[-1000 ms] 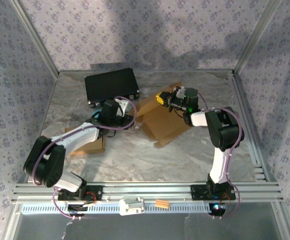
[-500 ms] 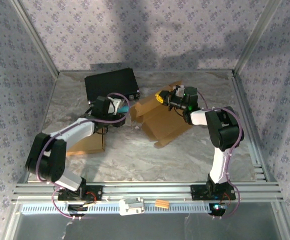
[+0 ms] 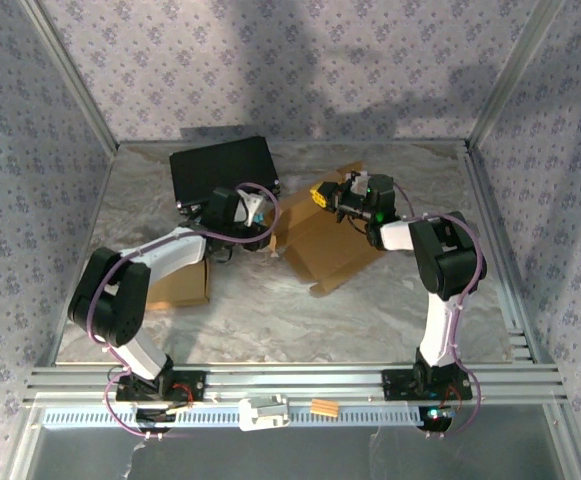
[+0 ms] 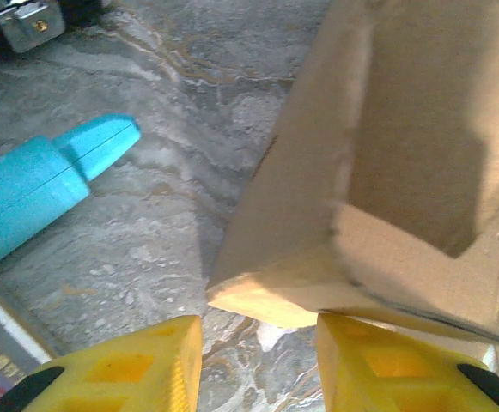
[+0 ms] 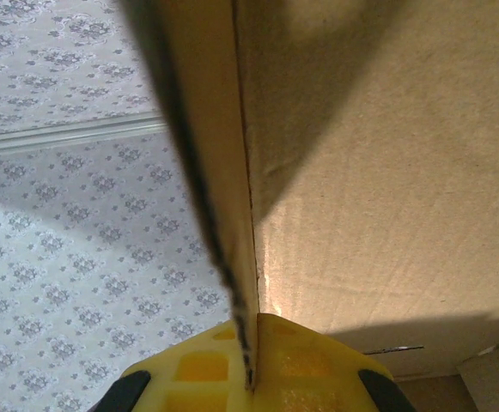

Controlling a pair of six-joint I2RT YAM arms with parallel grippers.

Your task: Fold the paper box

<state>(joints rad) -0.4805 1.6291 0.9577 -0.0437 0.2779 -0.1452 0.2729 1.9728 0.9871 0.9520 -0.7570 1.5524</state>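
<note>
Nearest me, on the rail (image 3: 350, 381) at the table's front edge, sit a small white part (image 3: 263, 412) and an orange bit (image 3: 324, 407), both well apart from the work. A bit further in, on the left, a second piece of cardboard (image 3: 175, 287) lies flat on the table (image 3: 270, 320), partly under the left arm.

Mid-table: the left gripper (image 4: 258, 330) hangs low just beside the box (image 3: 322, 245), at its left corner. Jaws parted, nothing between them; the corner's edge sits just above the right-hand finger (image 4: 386, 365). A blue thing (image 4: 34, 197) lies on the table nearby, can't tell what it is.

The box itself lies center-right, mostly flat w/ flaps splayed, one panel lifted. The right gripper (image 5: 249, 365) is at its far edge, jaws closed tight on a cardboard flap, holding it upright.

Beyond, a black case (image 3: 220, 168) rests near the back wall.

Progress, as I judge it: early. One flap raised & pinned, no walls locked, no box shape yet. Most folds left to do.

Vs. a sec ago: the left arm has swung in from nearer the flat cardboard, toward the box corner. Right arm & box look unchanged.
</note>
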